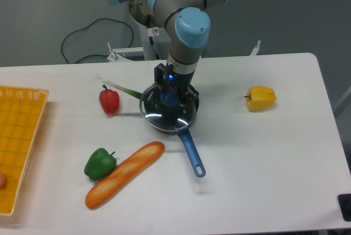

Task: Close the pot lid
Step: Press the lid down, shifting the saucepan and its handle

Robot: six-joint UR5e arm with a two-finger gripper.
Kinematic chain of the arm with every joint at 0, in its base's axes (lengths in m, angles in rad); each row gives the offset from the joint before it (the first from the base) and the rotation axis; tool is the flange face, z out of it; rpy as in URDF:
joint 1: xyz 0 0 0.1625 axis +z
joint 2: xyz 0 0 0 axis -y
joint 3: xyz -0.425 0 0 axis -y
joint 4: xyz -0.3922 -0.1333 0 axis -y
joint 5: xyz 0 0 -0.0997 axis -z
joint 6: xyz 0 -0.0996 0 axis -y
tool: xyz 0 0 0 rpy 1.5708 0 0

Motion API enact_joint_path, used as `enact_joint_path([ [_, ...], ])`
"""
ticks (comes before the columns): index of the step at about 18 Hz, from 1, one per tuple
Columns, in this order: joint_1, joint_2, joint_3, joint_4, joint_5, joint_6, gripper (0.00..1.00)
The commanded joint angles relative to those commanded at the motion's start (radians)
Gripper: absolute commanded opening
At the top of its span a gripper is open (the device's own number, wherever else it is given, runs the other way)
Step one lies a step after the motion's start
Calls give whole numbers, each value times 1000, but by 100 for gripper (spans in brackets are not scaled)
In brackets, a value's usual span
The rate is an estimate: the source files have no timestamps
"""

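Observation:
The small dark navy pot point(186, 123) stands at the table's middle, its long blue handle point(192, 154) pointing toward the front right. The clear glass lid point(159, 115) with a metal rim lies over the pot, shifted a little to the left, with its left edge past the pot's rim. My gripper point(169, 97) comes straight down from above and its fingers sit on either side of the lid's blue knob point(168, 98). The knob is partly hidden by the fingers. I cannot tell whether the lid rests fully on the pot or hangs just above it.
A red pepper point(109, 101) and a green onion point(122, 88) lie left of the pot. A green pepper point(99, 164) and a baguette point(125, 174) lie at the front left. A yellow pepper point(260, 98) is at the right. A yellow basket point(19, 136) is at the left edge.

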Motion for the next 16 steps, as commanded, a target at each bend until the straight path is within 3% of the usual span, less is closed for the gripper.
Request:
enact_joint_path([
  [16,3,3,-8,-11,21,40,27],
])
